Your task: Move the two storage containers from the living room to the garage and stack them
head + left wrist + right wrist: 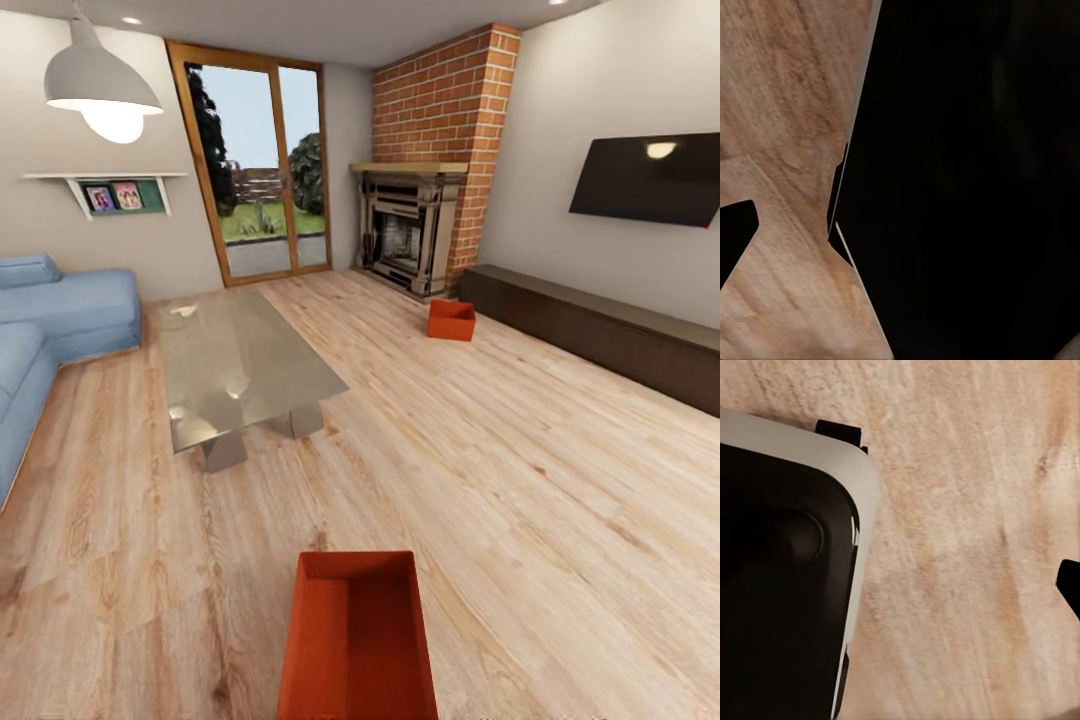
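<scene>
Two orange-red storage containers stand on the light wood-plank floor of the living room. The nearer container sits right in front of me at the bottom middle of the head view, open side up and empty. The farther container rests by the foot of the red-brick fireplace. In the left wrist view a dark finger tip pokes in over the planks beside my black body. The right wrist view has a dark finger tip at its edge, over bare planks. Neither finger touches anything.
A glass coffee table stands left of centre, with a blue sofa further left. A long dark low cabinet runs along the right wall under a TV. Wood-framed glass doors are at the back. Open planks stretch between the containers.
</scene>
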{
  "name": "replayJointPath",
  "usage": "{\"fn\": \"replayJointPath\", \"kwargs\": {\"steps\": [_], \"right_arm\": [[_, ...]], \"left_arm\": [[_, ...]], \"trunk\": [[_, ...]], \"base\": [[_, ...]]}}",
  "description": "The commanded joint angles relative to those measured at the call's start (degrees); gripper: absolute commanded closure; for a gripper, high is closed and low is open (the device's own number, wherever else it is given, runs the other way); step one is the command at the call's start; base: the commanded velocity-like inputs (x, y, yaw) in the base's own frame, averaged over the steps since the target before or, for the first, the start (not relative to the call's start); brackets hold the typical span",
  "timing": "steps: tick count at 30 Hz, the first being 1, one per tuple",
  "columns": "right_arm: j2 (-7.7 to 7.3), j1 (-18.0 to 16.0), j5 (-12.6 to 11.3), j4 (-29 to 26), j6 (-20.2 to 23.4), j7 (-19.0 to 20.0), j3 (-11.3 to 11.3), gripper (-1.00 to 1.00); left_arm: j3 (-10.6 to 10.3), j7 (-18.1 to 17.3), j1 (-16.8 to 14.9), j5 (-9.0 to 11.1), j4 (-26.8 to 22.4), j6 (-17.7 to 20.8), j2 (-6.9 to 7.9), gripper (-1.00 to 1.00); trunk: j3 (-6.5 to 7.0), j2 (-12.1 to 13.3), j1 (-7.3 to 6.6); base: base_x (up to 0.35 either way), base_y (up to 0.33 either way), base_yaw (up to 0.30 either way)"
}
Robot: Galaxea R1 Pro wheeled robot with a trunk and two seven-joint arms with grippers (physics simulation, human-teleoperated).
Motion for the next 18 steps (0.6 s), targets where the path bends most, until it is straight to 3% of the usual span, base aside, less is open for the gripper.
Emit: {"fn": "replayJointPath", "kwargs": {"steps": [1,18], "right_arm": [[0.06,-0.1,-0.4,0.2,-0.3,-0.1,0.5,-1.0],[-0.05,-0.1,-0.3,0.2,-0.3,-0.1,0.5,-1.0]], "left_arm": [[0.1,0.0,0.0,0.1,0.0,-0.1,0.0,-1.0],[0.1,0.0,0.0,0.1,0.0,-0.1,0.0,-1.0]], "trunk": [[-0.14,0.0,0.0],[-1.72,0.0,0.0]], "base": [[0.0,0.0,0.0],[0.0,0.0,0.0]]}}
